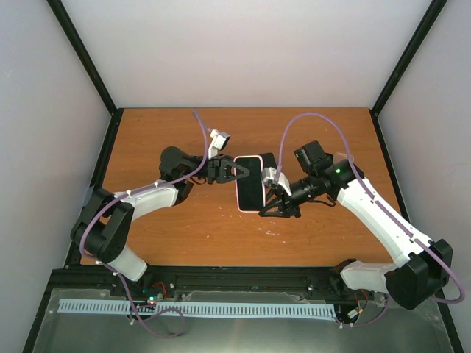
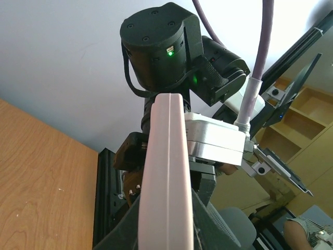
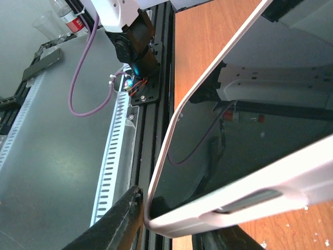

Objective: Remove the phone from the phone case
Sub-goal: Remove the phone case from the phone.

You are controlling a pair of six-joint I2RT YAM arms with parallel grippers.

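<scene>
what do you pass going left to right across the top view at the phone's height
left arm → left gripper → phone → right gripper → right arm

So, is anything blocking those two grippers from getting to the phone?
No, nothing visible is. The left gripper grips the left edge of the phone, which sits in its pink case, and the right gripper is closing on its right edge.

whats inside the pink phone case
The phone, dark screen showing, seated in the phone case. Its back and sides are covered by the case.
</scene>
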